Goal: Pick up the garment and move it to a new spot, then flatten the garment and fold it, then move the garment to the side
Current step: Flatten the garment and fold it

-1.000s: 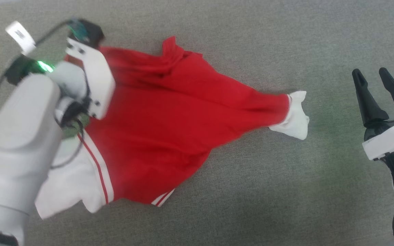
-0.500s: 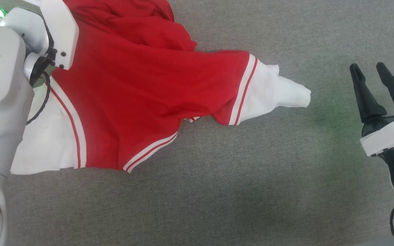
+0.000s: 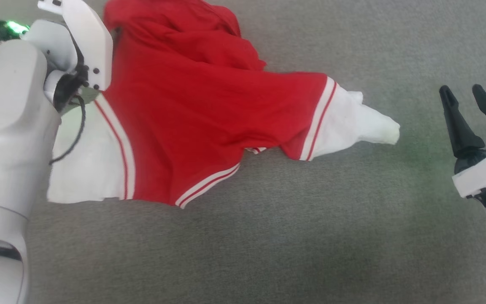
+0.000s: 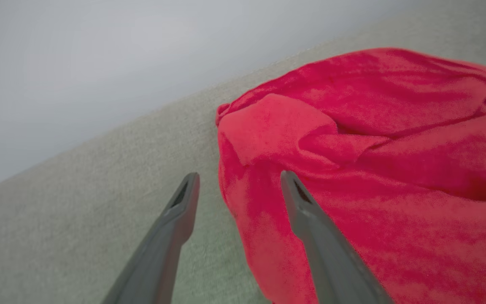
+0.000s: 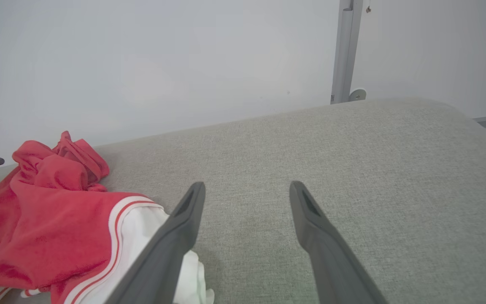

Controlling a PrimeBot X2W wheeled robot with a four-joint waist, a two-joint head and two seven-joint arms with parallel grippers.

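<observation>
The garment sprawls left of centre on the grey woven surface. It is soft red knit, heaped in folds at its far end, with its right white sleeve twisted to a point. My left gripper is spread wide and holds nothing, one finger over the cloth's left edge. My right gripper, equally spread and empty, sits well to the right. If I pinch that heap I will likely catch several layers, and flattening would drag creases along.
</observation>
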